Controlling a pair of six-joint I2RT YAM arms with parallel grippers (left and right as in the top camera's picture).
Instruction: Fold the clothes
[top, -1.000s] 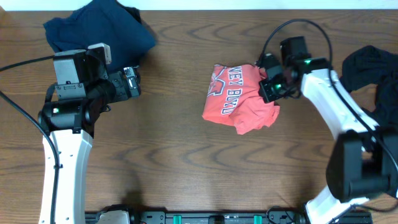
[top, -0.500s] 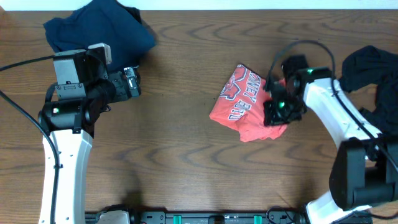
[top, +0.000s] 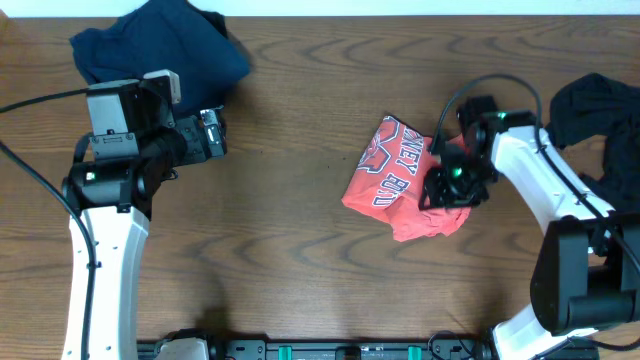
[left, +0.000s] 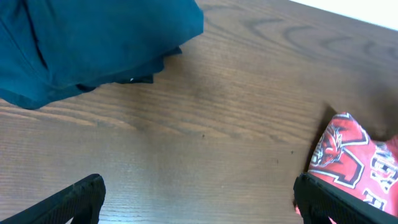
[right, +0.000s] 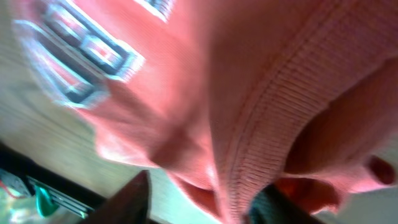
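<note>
The red-orange T-shirt (top: 395, 180) with block lettering lies bunched on the table right of centre. Its corner shows at the right edge of the left wrist view (left: 351, 158). My right gripper (top: 442, 188) is down on the shirt's right side. In the right wrist view its jaws (right: 205, 202) stand apart, with a ribbed fold of the red shirt (right: 249, 106) hanging between them, a gap showing beside the left finger (right: 134, 199). My left gripper (top: 215, 135) hangs wide open over bare wood (left: 202, 211), well left of the shirt.
A navy blue shirt (top: 160, 45) lies crumpled at the back left, behind the left gripper, and also fills the top left of the left wrist view (left: 87, 43). Black clothes (top: 590, 110) are heaped at the right edge beside the right arm.
The right gripper carried the red shirt rightward and toward the front, then its jaws parted from shut. The left arm stayed still.
</note>
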